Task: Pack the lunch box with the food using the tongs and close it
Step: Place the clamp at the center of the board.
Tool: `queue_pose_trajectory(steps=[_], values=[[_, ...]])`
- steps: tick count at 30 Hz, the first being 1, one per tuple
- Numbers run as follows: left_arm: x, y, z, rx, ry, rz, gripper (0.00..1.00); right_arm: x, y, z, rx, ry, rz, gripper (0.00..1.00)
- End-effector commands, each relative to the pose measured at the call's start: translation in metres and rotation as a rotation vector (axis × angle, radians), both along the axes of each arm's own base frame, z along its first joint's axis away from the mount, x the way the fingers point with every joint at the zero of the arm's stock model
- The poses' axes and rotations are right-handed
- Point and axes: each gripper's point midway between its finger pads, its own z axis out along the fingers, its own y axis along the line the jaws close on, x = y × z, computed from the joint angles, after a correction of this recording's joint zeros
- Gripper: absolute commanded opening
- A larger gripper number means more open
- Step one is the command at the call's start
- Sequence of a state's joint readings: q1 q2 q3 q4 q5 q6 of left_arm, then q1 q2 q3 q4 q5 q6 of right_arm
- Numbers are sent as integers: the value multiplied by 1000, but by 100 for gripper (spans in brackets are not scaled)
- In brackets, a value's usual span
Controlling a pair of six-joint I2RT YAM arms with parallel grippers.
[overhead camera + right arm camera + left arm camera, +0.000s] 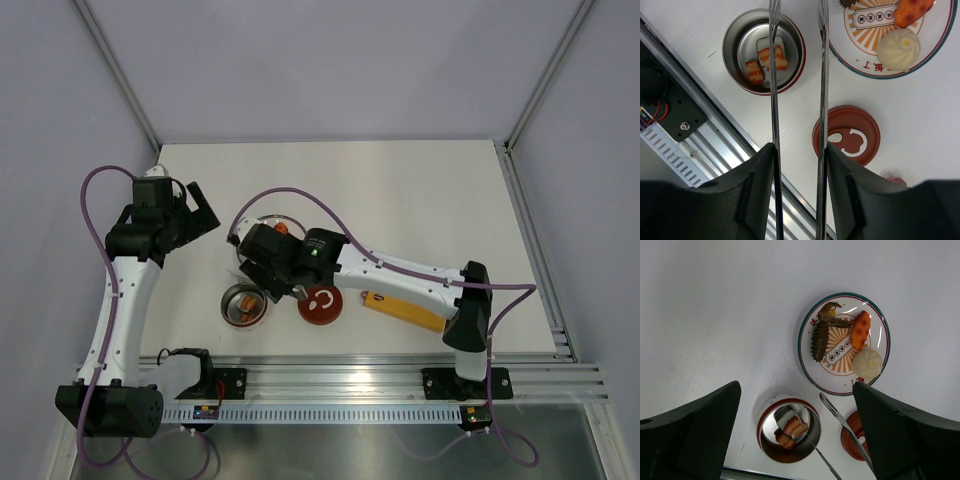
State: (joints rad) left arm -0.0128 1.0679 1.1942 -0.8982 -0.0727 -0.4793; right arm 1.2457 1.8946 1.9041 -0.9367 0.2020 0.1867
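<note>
The white table carries everything, with both arms reaching over it from the near edge. The left arm is raised at the left side. Its gripper has its fingers spread wide and grasps nothing.

The right arm stretches leftward across a long yellow bar lying on the table. Its gripper is clamped on the tongs, one thin arm pressed against each finger.

A patterned plate sits just beyond the lunch box, which stands open near the front rail. Its red lid lies flat beside it, white mark up.

The tongs stand apart with nothing between them. One arm runs over the lunch box, the other over the red lid and the bare table towards the plate rim.

Brown-and-cream pieces lie inside the lunch box. On the plate are a white bun, an orange piece and dark brown pieces.
</note>
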Motion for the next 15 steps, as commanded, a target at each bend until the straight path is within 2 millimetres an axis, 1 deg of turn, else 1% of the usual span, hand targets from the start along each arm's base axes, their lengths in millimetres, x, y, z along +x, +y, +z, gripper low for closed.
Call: queue_pose_trajectory(steps=[1, 3, 5, 7, 8, 9, 10, 11, 12, 13, 14, 15], values=[[0, 5, 9, 8, -36, 21, 99, 17, -8, 46, 109, -86, -51, 51], [0, 5, 10, 9, -37, 20, 99, 24, -16, 51, 119, -94, -78, 51], [1, 4, 10, 7, -40, 18, 99, 31, -26, 49, 108, -107, -110, 51], [1, 4, 11, 8, -42, 17, 99, 44, -40, 55, 125, -115, -156, 51], [2, 4, 11, 9, -42, 16, 99, 48, -48, 48, 108, -109, -178, 51], [1, 4, 11, 10, -40, 15, 99, 52, -57, 53, 120, -116, -199, 51], [2, 4, 12, 11, -40, 14, 99, 61, -69, 45, 103, -110, -239, 51], [2, 4, 11, 11, -40, 14, 99, 66, -76, 43, 99, -110, -259, 51], [3, 4, 11, 11, -37, 14, 99, 70, -86, 47, 110, -116, -282, 51], [3, 4, 10, 8, -37, 13, 99, 82, -98, 46, 112, -118, -327, 51], [4, 3, 11, 7, -39, 11, 99, 85, -108, 35, 87, -110, -349, 51], [4, 3, 10, 5, -37, 7, 99, 90, -117, 38, 95, -119, -373, 51]])
